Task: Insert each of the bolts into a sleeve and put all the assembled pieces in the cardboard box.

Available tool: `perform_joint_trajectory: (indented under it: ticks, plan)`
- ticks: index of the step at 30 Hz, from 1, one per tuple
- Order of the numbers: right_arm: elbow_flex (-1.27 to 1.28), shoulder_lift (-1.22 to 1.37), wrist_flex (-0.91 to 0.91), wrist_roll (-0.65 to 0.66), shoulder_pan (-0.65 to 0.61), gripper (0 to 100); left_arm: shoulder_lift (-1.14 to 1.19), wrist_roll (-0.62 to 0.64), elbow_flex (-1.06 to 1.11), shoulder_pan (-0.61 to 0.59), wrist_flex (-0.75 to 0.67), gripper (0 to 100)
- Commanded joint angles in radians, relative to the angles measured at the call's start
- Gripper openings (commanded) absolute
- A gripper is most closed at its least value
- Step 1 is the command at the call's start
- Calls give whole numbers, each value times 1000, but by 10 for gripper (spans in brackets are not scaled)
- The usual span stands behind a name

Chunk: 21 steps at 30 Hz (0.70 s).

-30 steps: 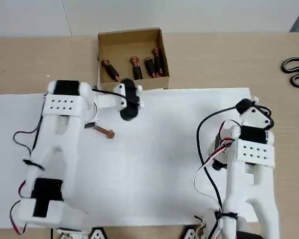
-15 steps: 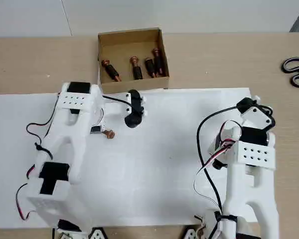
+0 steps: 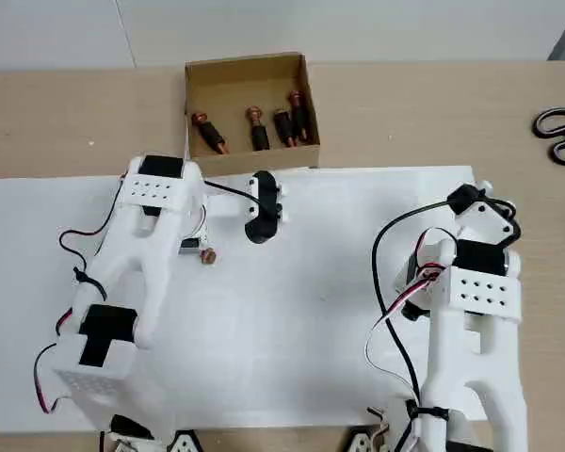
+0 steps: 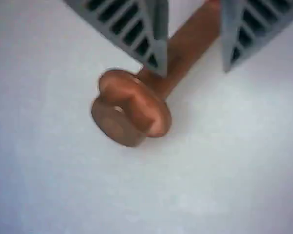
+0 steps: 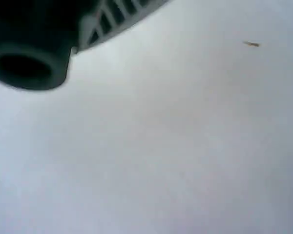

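— Left arm point(image 3: 151, 245) is swinging right over the white sheet point(image 3: 311, 311), now covering most of the bolt point(image 3: 207, 254); the right arm point(image 3: 476, 292) is keeping still
— How is the bolt lying?
— Flat on the sheet, shaft running left-right, head pointing right. The left gripper point(image 4: 190, 66) is sitting around its shaft; clamped or not, I cannot tell
— And the sleeve?
— The right gripper point(image 5: 71, 41) is clamping a black sleeve point(image 5: 24, 63), well apart to the right. The cardboard box point(image 3: 246, 63), on the far side, is holding four assembled pieces point(image 3: 256, 130)

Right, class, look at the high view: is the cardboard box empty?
No, four assembled pieces lie side by side on the floor of the cardboard box.
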Motion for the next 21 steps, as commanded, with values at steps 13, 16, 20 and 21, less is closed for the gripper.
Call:
perform_joint_trajectory:
  ticks: [13, 16, 20, 21]
  plan:
    - [-40, -28, 2, 3, 8, 3, -12, -276, -124, -17, 195, 80]
    - [-40, -30, 2, 3, 8, 3, -11, -276, -154, -15, 242, 80]
    - [-40, -35, 4, 3, 8, 3, -2, -276, -156, -21, 242, 80]
    - [-40, -35, 5, 3, 8, 3, 0, -276, -153, -21, 236, 80]
